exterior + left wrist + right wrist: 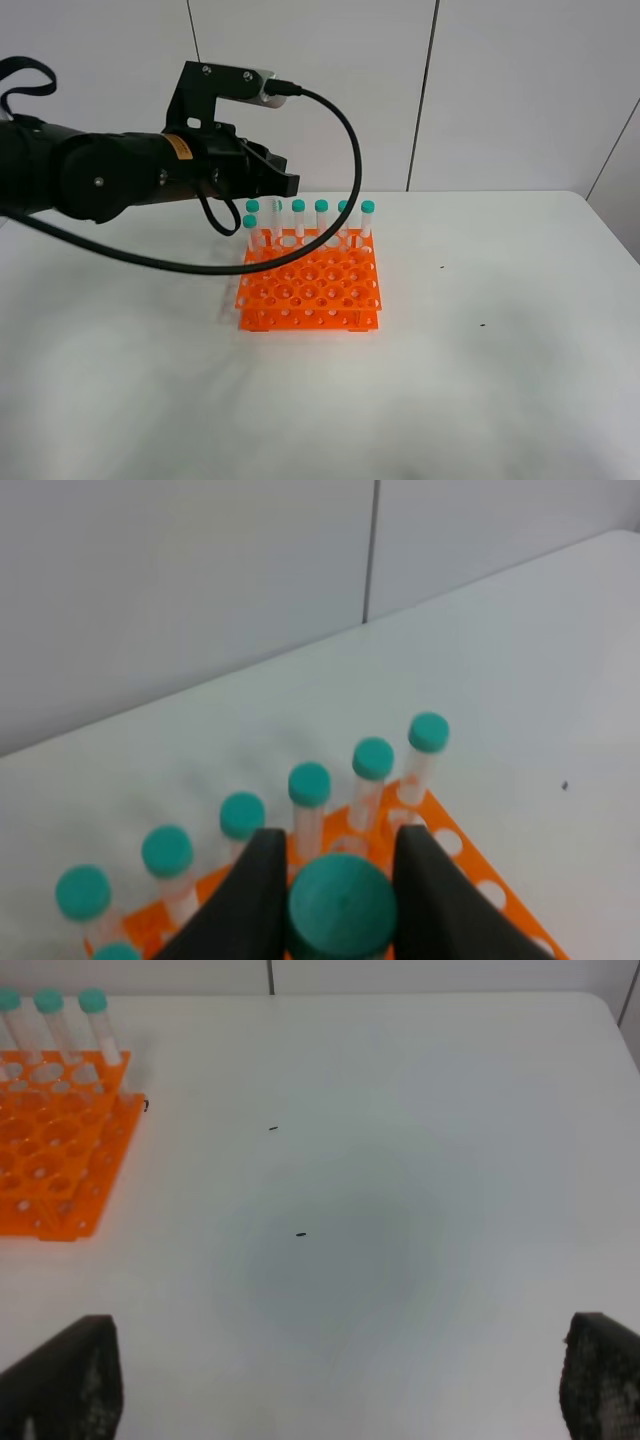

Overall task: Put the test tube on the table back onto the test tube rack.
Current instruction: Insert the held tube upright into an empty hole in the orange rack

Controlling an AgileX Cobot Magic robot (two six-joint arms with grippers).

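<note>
My left gripper [340, 842] is shut on the teal cap of a test tube [340, 905]; the cap hides the tube's body in the left wrist view. It hangs over the back left of the orange test tube rack [455, 845]. Several identical teal-capped tubes [309, 783] stand in the rack's back row, and one more [115, 952] stands in the second row. In the exterior high view the left gripper [283, 184] is above the back left of the rack [310, 285], and the held tube's clear body shows just under its jaws. My right gripper [330, 1385] is open and empty over the bare white table [400, 1260].
The rack stands mid-table [500, 380] with white tabletop on all sides. A black cable [350, 150] loops from the left arm over the rack's back row. Two small dark specks [300, 1234] lie right of the rack. A panelled wall runs behind the table.
</note>
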